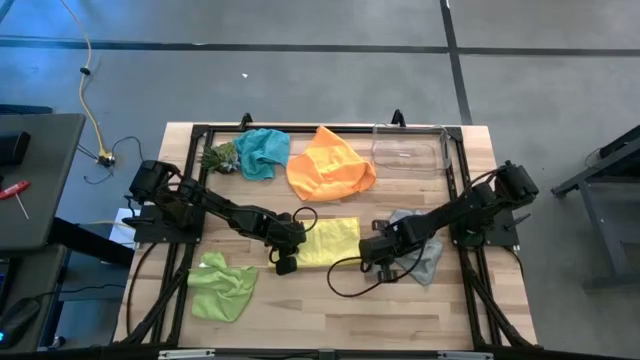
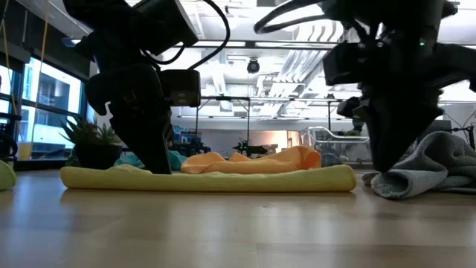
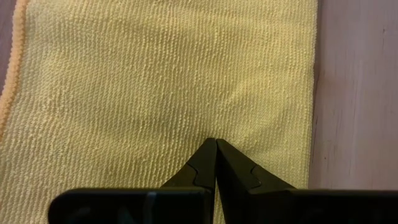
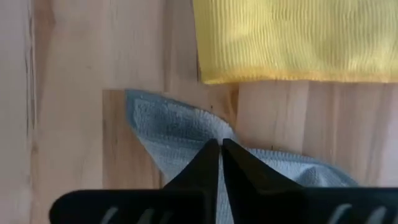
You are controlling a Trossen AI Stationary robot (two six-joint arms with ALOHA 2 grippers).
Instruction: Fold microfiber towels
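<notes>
left gripper: the left gripper (image 3: pixel 216 144) is sitting fingers pressed together over the flat yellow microfiber towel (image 1: pixel 330 241) at table centre, on its left edge; nothing visibly pinched between the tips; whether it is touching the cloth, cannot tell
right gripper: the right gripper (image 4: pixel 221 144) is hovering with tips closed over a corner of the crumpled grey microfiber towel (image 1: pixel 422 250), just beside the yellow one's right edge; holding nothing as far as the wrist view is showing
other towels: the bunched teal microfiber towel (image 1: pixel 263 151) and rumpled orange microfiber towel (image 1: pixel 330 165) are lying at the far edge; the crumpled lime green microfiber towel (image 1: pixel 222 285) is lying at the near left; all looking unfolded
risk, yellow: closed tips could start dragging or bunching the cloth rather than lifting an edge; fold going crooked
risk, grey: being so near, the grey corner could be getting caught under the yellow fold; right arm moving in could be snagging it
risk, arms: both grippers working close together; collision possible
</notes>
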